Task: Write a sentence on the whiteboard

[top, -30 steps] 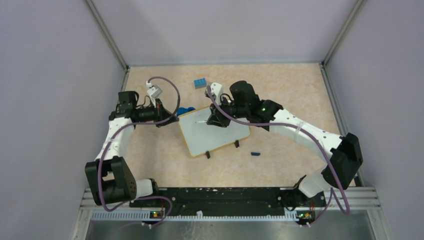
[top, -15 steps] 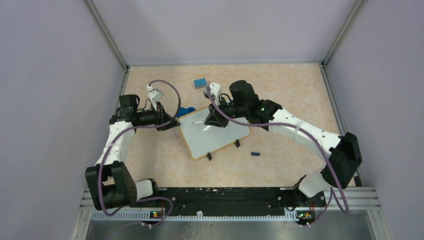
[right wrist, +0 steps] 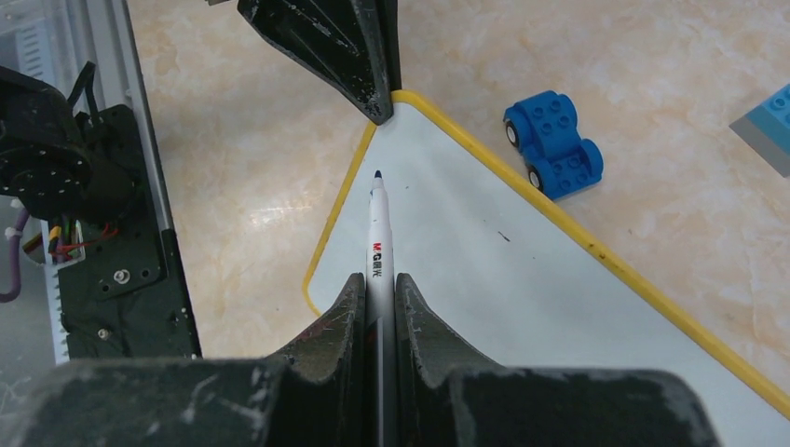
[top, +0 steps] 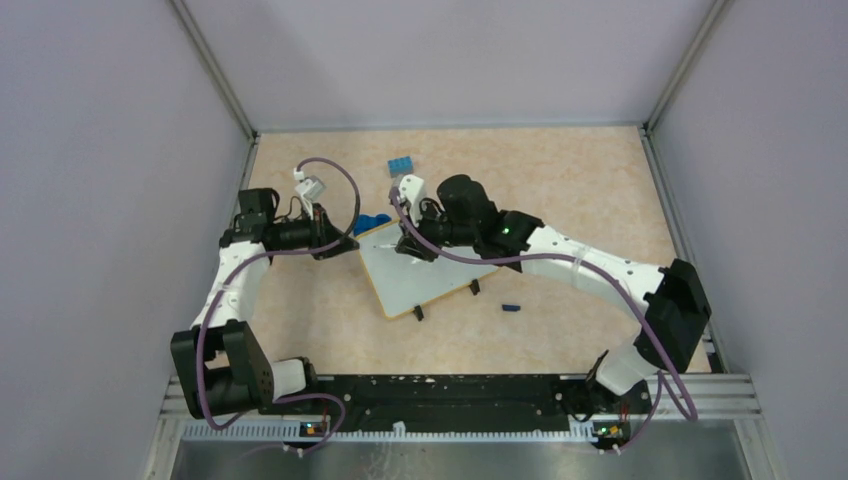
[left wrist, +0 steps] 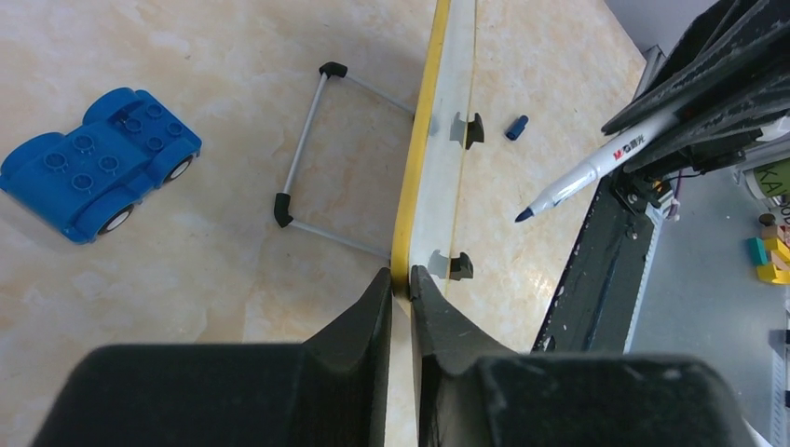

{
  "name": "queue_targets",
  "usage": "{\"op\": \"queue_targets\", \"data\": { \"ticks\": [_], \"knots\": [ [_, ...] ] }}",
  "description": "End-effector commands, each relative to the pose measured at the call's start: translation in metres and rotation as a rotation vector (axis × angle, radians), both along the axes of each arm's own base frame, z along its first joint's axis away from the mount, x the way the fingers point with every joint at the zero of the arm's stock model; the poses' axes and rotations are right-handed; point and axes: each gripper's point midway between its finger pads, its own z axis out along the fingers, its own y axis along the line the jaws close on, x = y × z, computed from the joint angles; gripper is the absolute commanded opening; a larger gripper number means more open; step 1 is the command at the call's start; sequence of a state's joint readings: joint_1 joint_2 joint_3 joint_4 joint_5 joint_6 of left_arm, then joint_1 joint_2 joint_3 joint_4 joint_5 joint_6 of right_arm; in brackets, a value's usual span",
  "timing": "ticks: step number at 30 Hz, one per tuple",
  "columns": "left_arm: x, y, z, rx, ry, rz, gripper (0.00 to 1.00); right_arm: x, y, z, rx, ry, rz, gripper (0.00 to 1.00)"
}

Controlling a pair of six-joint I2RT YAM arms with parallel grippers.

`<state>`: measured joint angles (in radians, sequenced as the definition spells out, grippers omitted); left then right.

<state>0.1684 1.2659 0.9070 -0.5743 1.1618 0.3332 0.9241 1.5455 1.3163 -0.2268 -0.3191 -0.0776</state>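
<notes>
The whiteboard (top: 440,275) lies at an angle mid-table, white with a yellow rim (left wrist: 415,158) and two black clip feet. My left gripper (top: 350,247) is shut on its far left corner (left wrist: 402,279). My right gripper (top: 405,245) is shut on a white marker (right wrist: 379,242), uncapped with a dark blue tip. The tip hovers just over the board (right wrist: 503,317), close to the corner that the left fingers (right wrist: 345,47) hold. In the left wrist view the marker (left wrist: 596,172) stands apart from the surface. No blue sentence shows, only a tiny dark speck (right wrist: 504,237).
A blue toy car (top: 372,222) sits just beyond the board's far edge (right wrist: 552,142). A blue brick (top: 401,165) lies farther back. The marker cap (top: 511,307) lies right of the board's near edge. A wire stand (left wrist: 303,158) shows behind the board.
My right gripper has moved left with the marker, from the board's middle towards its far left corner. The left arm shifted slightly, then held still.
</notes>
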Motion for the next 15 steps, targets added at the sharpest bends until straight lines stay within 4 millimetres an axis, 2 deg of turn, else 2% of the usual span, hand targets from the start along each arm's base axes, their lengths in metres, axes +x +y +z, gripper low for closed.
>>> {"op": "queue_targets", "data": {
  "ticks": [1,7,11,15],
  "knots": [
    [0.005,-0.002,0.012,-0.009,-0.053,-0.011,0.14,0.007,0.007,0.013,0.006,-0.07,-0.069,0.0],
    [0.0,-0.004,0.011,-0.026,-0.058,-0.028,0.0,0.001,0.014,0.01,-0.007,-0.068,-0.066,0.0],
    [-0.008,-0.007,0.011,-0.035,-0.051,-0.048,0.0,-0.006,0.016,0.009,-0.009,-0.05,-0.036,0.0],
    [-0.018,-0.01,0.011,-0.061,-0.011,-0.066,0.0,-0.025,0.012,0.014,-0.008,-0.033,0.052,0.0]
  ]
}}
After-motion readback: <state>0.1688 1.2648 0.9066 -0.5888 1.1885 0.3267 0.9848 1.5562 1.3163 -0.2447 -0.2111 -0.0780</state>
